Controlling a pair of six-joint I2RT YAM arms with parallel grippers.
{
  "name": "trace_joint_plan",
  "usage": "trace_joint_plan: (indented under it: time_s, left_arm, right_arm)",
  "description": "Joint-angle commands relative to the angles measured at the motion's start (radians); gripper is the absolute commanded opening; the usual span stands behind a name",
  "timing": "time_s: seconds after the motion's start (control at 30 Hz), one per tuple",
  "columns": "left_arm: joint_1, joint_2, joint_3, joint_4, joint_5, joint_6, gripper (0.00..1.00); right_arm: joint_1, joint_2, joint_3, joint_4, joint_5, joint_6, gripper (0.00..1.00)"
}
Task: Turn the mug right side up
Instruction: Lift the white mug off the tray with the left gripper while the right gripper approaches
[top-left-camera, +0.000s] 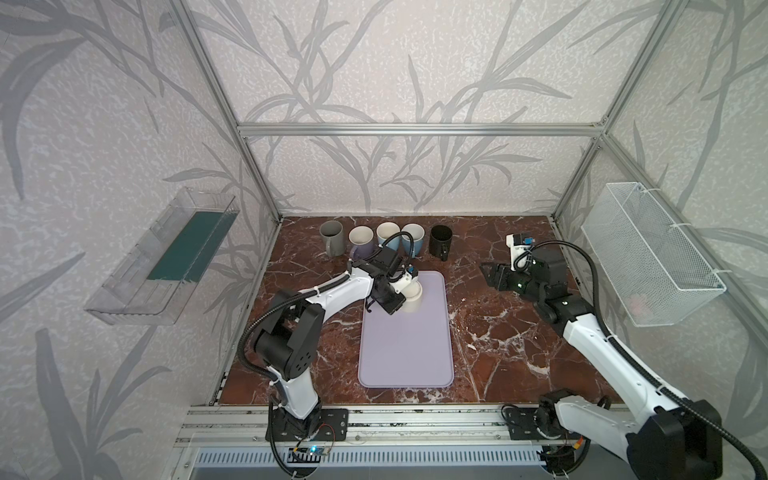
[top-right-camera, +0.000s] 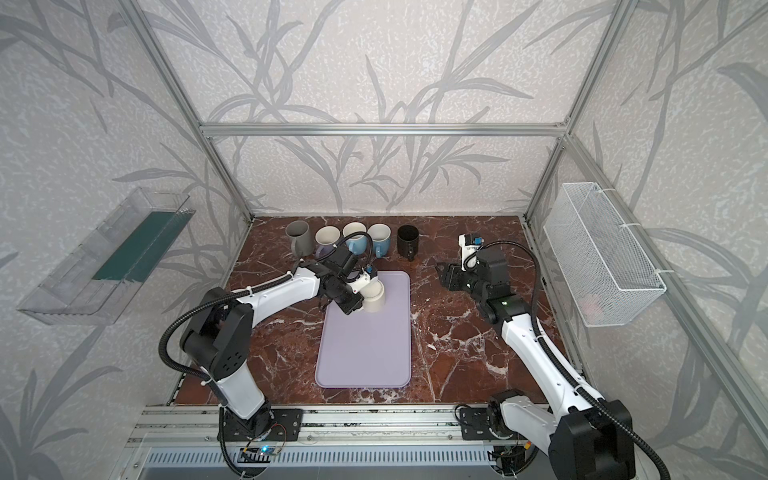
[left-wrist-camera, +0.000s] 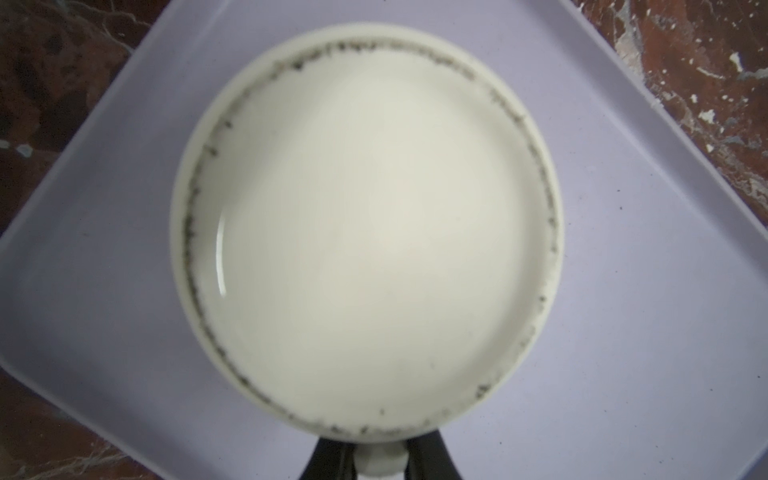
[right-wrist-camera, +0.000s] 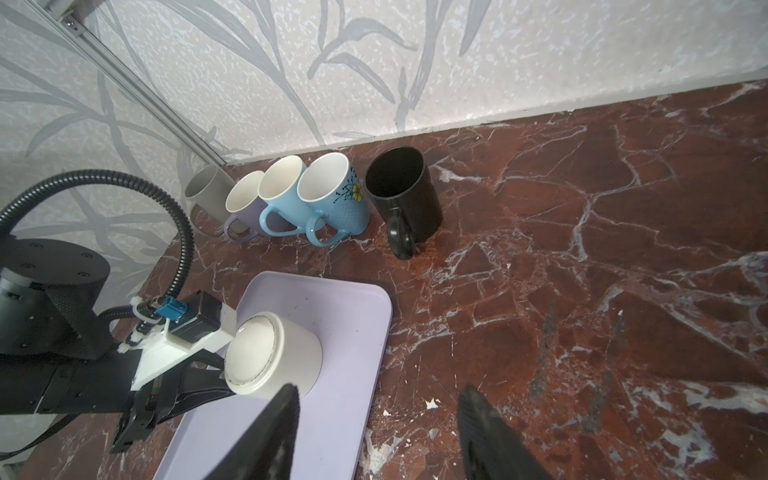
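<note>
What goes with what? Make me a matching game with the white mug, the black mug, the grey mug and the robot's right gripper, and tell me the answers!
Things:
1. white mug
2. black mug
3. grey mug
4. right gripper

Places or states:
A. open, holding nothing
B. upside down on the lilac tray
C. left end of the back row in both top views
D. right end of the back row in both top views

Pairs: 1-B, 2-D, 3-C, 4-A
</note>
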Motion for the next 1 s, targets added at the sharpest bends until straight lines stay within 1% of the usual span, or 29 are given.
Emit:
trace_joint_plan:
  time_s: [0.0, 0.1, 0.3, 0.47, 0.6, 0.77, 0.8, 0.97]
  left_arm:
    - [-0.005, -0.063, -0.02, 0.047, -0.014, -0.055, 0.0]
    - [-0.004, -0.095, -0.041, 0.086, -0.022, -0.1, 0.0]
    - [-0.005, -0.142, -0.059, 0.134, 0.037, -0.207, 0.0]
    - [-0.005, -0.172, -0.078, 0.178, 0.07, -0.304, 0.0]
    - [-0.003, -0.2, -0.109, 0.239, 0.101, -0.366, 0.0]
    - [-0.001, -0.252, -0.165, 0.338, 0.138, -0.437, 0.0]
    - [-0.002, -0.264, -0.174, 0.355, 0.145, -0.449, 0.0]
    - [0.002, -0.346, -0.261, 0.526, 0.151, -0.531, 0.0]
  right_arm:
    - [-0.003, -0.005, -0.02, 0.046, -0.046, 0.022, 0.61]
    - [0.001, -0.001, -0.034, 0.06, -0.075, 0.035, 0.61]
    - [0.051, 0.022, -0.066, 0.094, -0.085, 0.058, 0.61]
    - [0.091, 0.042, -0.11, 0.168, -0.117, 0.118, 0.6]
    - [0.123, 0.068, -0.143, 0.231, -0.164, 0.186, 0.6]
    - [0.17, 0.104, -0.221, 0.391, -0.214, 0.297, 0.58]
    - [0.178, 0.111, -0.234, 0.421, -0.224, 0.339, 0.58]
    - [0.209, 0.15, -0.288, 0.584, -0.264, 0.45, 0.58]
